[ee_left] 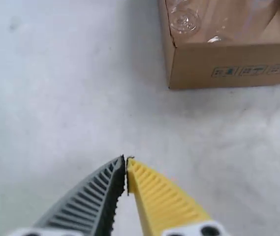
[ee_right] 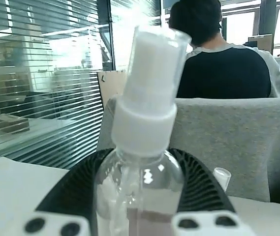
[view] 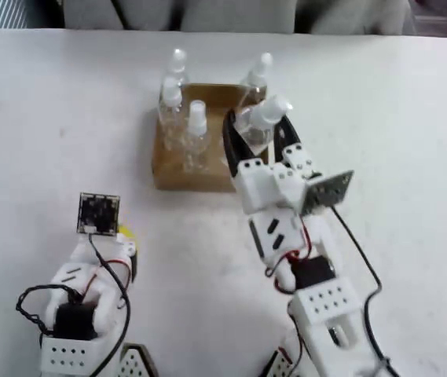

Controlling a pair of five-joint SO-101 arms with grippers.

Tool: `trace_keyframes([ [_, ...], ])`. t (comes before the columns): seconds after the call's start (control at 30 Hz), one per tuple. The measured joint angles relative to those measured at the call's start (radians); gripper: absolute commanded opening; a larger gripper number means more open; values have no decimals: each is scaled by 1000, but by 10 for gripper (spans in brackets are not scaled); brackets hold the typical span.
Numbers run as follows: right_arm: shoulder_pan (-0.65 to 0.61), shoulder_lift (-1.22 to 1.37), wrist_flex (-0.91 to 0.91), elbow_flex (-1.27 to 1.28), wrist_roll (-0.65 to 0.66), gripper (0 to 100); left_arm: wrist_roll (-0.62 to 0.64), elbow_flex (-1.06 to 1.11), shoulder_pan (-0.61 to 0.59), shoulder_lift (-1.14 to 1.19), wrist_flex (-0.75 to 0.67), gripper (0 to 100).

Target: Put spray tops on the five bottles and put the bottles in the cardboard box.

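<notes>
The cardboard box (view: pixel 177 174) stands mid-table with several clear bottles upright in it, each wearing a white spray top, such as one (view: pixel 197 126) near the front. My right gripper (view: pixel 260 129) is shut on one more capped bottle (view: pixel 266 115), held upright over the box's right side. In the right wrist view that bottle (ee_right: pixel 142 147) stands between the black fingers (ee_right: pixel 73 189) of the right gripper (ee_right: pixel 139 194). My left gripper (ee_left: pixel 126 167) is shut and empty, low over the table short of the box (ee_left: pixel 228 64), at the lower left in the high view (view: pixel 125 236).
The white table (view: pixel 380 110) lies open on both sides of the box. Another bottle's spray top (ee_right: pixel 222 177) pokes up behind the held bottle. The bottoms of bottles (ee_left: pixel 184 19) show inside the box's near corner.
</notes>
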Motion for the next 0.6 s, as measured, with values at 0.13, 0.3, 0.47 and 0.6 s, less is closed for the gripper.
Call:
trace_keyframes([
  [0.13, 0, 212, -158, -23, 0, 16, 0, 0, 0, 0, 0, 20],
  [0.3, 51, 493, -295, -138, 0, 16, -35, 0, 0, 0, 0, 20],
  [0.47, 98, 756, -397, -252, 0, 16, -149, 0, 0, 0, 0, 20],
  [0.6, 100, 928, -486, -304, 0, 16, -167, 0, 0, 0, 2, 20],
])
